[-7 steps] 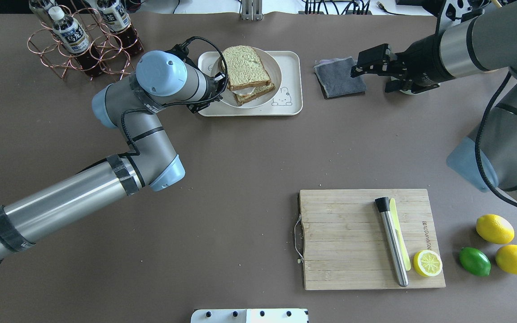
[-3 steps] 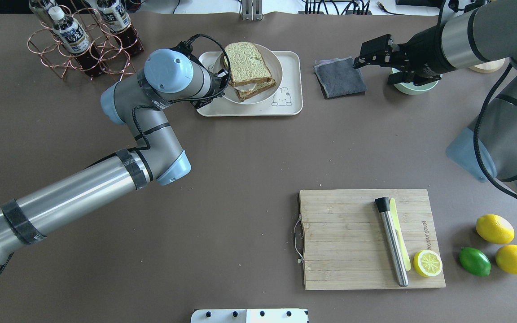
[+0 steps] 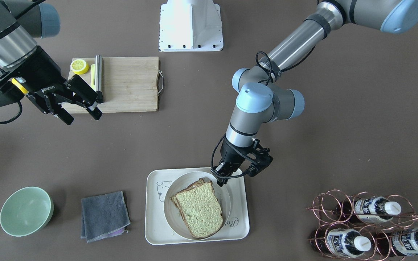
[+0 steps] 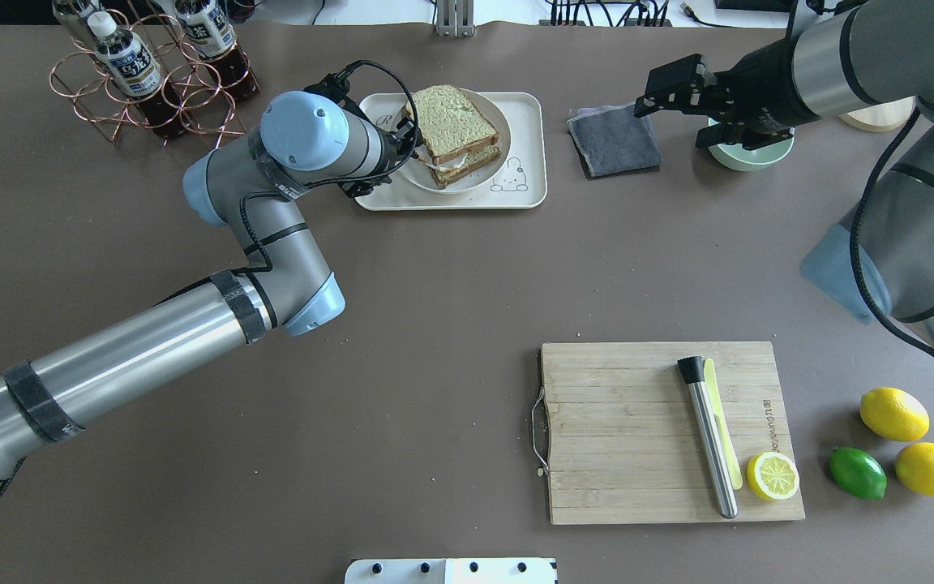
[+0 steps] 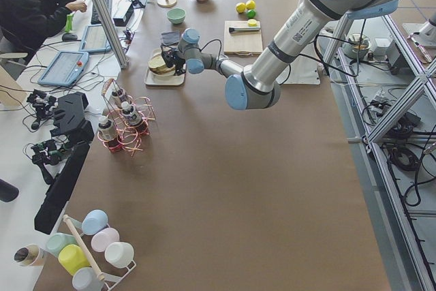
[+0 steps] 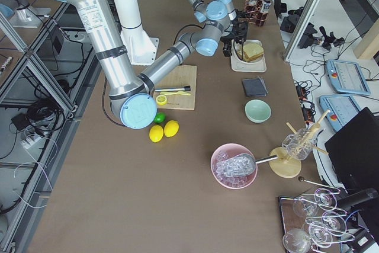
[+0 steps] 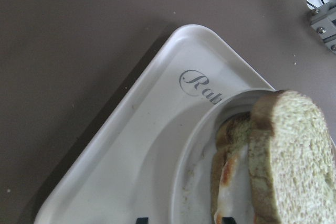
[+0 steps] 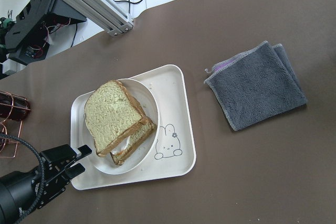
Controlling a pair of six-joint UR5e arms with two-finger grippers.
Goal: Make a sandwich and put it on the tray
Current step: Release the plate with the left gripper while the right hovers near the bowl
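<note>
The sandwich [image 3: 199,208] [image 4: 452,122] [image 8: 113,116] is two greenish-tan slices with white egg [image 7: 228,198] between them. It lies on a round white plate [image 3: 171,214] [image 8: 147,103], which rests on the cream tray [image 3: 238,224] [image 4: 525,122] [image 7: 136,145]. My left gripper [image 3: 220,179] [image 8: 81,160] [image 7: 184,219] is low at the plate's edge. It is open, its fingertips either side of the rim. My right gripper [image 3: 80,114] hangs open and empty, high above the table, well away from the tray.
A grey cloth [image 4: 613,139] and a green bowl [image 4: 751,150] lie beside the tray. A copper rack of bottles [image 4: 151,73] stands on its other side. The wooden board [image 4: 629,430] carries a metal muddler and half a lemon, with lemons and a lime beside it.
My left wrist has shifted right toward the tray, and the plate with the sandwich now looks smaller and lower on it. My right gripper has drifted toward the table's far edge.
</note>
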